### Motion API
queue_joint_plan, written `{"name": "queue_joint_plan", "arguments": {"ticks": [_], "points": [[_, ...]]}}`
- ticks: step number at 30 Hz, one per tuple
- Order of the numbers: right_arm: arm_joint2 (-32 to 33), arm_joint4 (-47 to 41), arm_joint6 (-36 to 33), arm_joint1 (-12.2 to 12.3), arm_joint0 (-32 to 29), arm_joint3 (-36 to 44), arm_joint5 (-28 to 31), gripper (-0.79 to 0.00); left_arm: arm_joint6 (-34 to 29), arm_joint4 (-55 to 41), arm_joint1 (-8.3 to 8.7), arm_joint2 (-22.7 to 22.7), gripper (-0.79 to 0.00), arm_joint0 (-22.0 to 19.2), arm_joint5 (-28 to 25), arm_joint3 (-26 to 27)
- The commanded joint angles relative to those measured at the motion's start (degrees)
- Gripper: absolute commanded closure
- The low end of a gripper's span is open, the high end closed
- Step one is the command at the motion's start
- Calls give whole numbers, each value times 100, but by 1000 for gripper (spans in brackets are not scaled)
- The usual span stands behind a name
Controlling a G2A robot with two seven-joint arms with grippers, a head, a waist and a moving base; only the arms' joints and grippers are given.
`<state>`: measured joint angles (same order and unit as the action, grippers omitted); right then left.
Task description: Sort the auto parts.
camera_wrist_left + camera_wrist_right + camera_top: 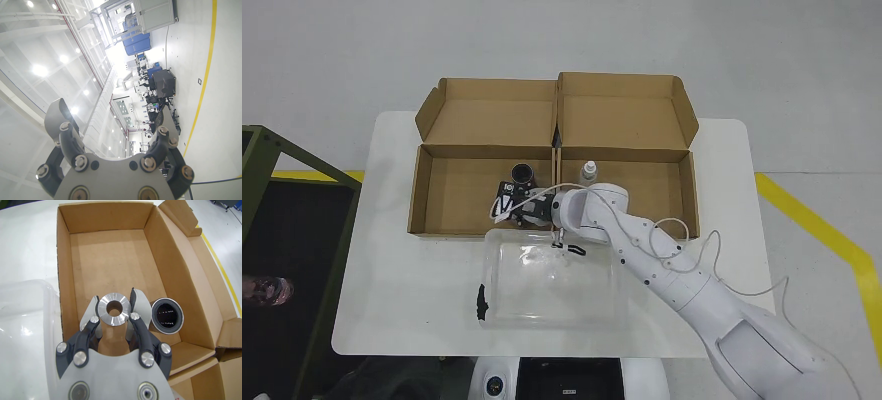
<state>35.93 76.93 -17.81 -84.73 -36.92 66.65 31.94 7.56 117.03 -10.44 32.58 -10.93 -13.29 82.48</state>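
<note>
Right gripper (114, 308) holds a shiny silver metal ring (121, 317)
It is shut tight on the ring, hole facing up, over the floor of the left brown cardboard box (105, 256). A black-and-silver tube (167, 318) stands just beside it, on the far side.

Along the right wrist, the right claw (114, 299) is pinching a metal ring (123, 318), and its fingers (140, 302) are covering the ring's sides, so anything below the top face is lying out of sight. One finger is also masking part of the black-lined sleeve (167, 315) beside it. The clear tub (24, 317) and the second carton (208, 385) are running off the picture's edge. From above, a small black piece (481, 300) at the tub's edge and a pale part (588, 170) in the second carton are looking too small to identify.
</note>
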Motion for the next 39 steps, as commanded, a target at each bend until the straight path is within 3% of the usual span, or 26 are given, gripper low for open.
{"name": "queue_joint_plan", "arguments": {"ticks": [1, 10, 15, 22, 28, 39], "points": [[-14, 22, -24, -22, 31, -87, 25, 0, 0, 0, 0, 0, -785, 0, 0, 0], [-93, 168, -85, -113, 147, -389, 175, 0, 0, 0, 0, 0, -785, 0, 0, 0], [-110, 222, -101, -159, 189, -535, 210, -74, 0, 0, 0, 0, -785, 0, 0, 0], [-95, 281, -100, -201, 213, -595, 274, -259, 0, 0, 0, 0, -785, 0, 0, 0], [-69, 336, -121, -220, 209, -587, 347, -339, 0, 0, 0, 0, -785, 0, 0, 0], [162, 324, 13, -184, 102, -117, 449, -345, 0, 0, 0, 0, -785, 0, 0, 0]]}}
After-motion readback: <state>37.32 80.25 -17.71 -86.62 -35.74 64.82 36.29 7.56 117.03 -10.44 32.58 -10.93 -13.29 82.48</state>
